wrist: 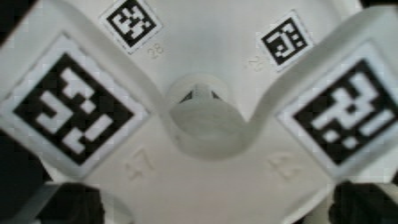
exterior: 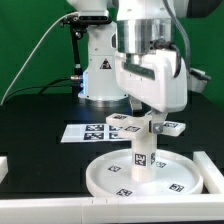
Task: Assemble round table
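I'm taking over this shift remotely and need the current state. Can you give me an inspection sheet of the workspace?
Surface: black table, marker board lying flat on it.
Job's things: round disc flat at the front; leg upright on its hub; foot piece on top of the leg.
Clutter: nothing seen.
Tool: tool down over the foot piece; it is open.
Cables: black cable behind the table.
Surroundings: white rails at the table's edges; green backdrop.

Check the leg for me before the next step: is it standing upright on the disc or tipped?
Upright: the leg stands vertical at the middle of the disc, the foot piece at its top under the tool.
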{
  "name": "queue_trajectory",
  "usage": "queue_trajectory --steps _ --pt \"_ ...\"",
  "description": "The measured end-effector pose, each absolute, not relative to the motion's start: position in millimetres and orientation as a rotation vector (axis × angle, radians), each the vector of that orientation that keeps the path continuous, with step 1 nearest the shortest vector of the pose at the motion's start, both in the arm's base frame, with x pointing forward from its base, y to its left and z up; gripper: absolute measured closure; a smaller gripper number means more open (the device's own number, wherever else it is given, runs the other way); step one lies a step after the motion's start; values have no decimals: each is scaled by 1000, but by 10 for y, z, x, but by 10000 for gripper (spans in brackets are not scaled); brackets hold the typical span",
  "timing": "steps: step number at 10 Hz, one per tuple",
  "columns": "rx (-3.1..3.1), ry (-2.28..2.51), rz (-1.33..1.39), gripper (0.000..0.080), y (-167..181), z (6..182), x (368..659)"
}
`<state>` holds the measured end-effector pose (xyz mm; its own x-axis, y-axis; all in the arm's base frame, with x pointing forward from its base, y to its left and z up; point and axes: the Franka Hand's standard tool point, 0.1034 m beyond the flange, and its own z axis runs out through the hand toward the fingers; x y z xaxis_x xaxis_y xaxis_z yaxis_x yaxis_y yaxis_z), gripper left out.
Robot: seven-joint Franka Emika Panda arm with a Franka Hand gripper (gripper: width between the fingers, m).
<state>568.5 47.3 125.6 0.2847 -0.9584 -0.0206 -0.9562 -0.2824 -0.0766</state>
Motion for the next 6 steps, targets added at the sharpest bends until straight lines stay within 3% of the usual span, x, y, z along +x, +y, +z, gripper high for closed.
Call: queue_trajectory --steps 2,6 --pt "-2440 1800 -29 151 465 1522 5705" --pt "-2446 1800 -29 151 469 1488 5703"
